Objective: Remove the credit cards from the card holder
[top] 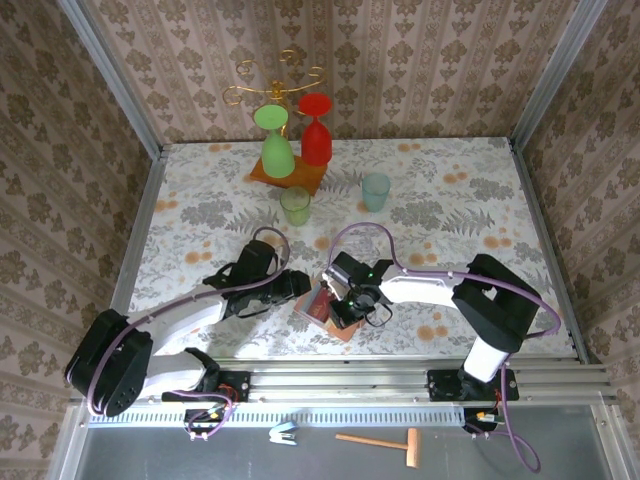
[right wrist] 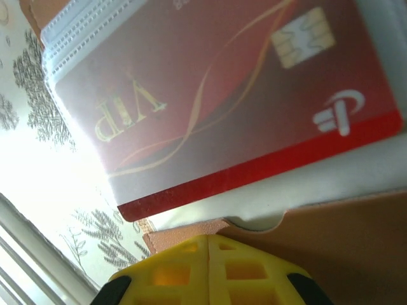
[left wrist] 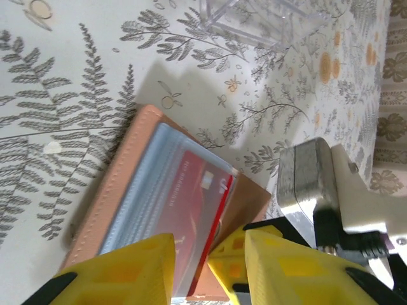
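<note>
The card holder (top: 312, 318) lies open near the table's front edge between both grippers, tan outside with clear sleeves. In the left wrist view a red credit card (left wrist: 191, 190) sits inside the sleeves of the card holder (left wrist: 121, 190). My left gripper (left wrist: 191, 251) is part open over that sleeve half, one yellow finger on each side. The right wrist view has the credit card (right wrist: 222, 114) close up, its red edge poking out of the sleeve. My right gripper (right wrist: 208, 240) is shut, tips against the holder's tan edge (right wrist: 343, 235). Whether leather is pinched there I cannot tell.
A gold metal stand (top: 288, 172) at the back holds an upturned green glass (top: 277, 150) and a red glass (top: 316, 138). A green cup (top: 296, 205) and a teal cup (top: 375, 190) stand mid-table. A clear plastic object (left wrist: 254, 19) lies beyond the holder.
</note>
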Available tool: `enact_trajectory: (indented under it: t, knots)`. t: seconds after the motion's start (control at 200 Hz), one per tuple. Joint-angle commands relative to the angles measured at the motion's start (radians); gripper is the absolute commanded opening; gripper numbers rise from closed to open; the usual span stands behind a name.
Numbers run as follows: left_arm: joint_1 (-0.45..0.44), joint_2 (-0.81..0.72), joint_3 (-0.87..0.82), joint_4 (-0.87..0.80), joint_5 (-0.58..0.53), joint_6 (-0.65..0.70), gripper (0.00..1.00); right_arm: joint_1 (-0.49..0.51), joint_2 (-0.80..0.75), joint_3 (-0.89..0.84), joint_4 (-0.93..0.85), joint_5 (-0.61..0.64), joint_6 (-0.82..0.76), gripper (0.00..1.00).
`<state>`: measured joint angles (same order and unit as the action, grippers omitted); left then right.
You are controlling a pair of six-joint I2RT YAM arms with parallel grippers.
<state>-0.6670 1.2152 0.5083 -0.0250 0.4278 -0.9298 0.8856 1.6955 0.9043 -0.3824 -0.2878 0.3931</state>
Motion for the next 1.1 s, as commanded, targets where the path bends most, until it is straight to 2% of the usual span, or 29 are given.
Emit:
enact_trajectory:
  t: [0.0, 0.335, 0.615, 0.825, 0.96, 1.095]
  knots:
    - [0.000, 0.003, 0.054, -0.088, -0.010, 0.060, 0.35, -0.007, 0.011, 0.006, -0.132, 0.069, -0.029, 0.05]
    - [-0.007, 0.106, 0.135, -0.057, 0.020, 0.087, 0.35, -0.090, -0.044, 0.008, -0.175, 0.175, -0.005, 0.05]
    - [-0.031, 0.148, 0.143, 0.015, -0.002, 0.034, 0.35, -0.102, -0.049, 0.015, -0.127, 0.104, 0.020, 0.06]
    - [-0.084, 0.159, 0.073, 0.114, -0.050, -0.058, 0.35, -0.103, -0.123, -0.030, -0.062, 0.073, 0.201, 0.08]
    - [-0.100, 0.179, 0.065, 0.071, -0.075, -0.068, 0.34, -0.102, -0.123, -0.063, 0.020, 0.037, 0.331, 0.07]
    - [-0.112, 0.184, 0.039, 0.065, -0.100, -0.075, 0.32, -0.102, -0.105, -0.070, 0.057, 0.031, 0.367, 0.05]
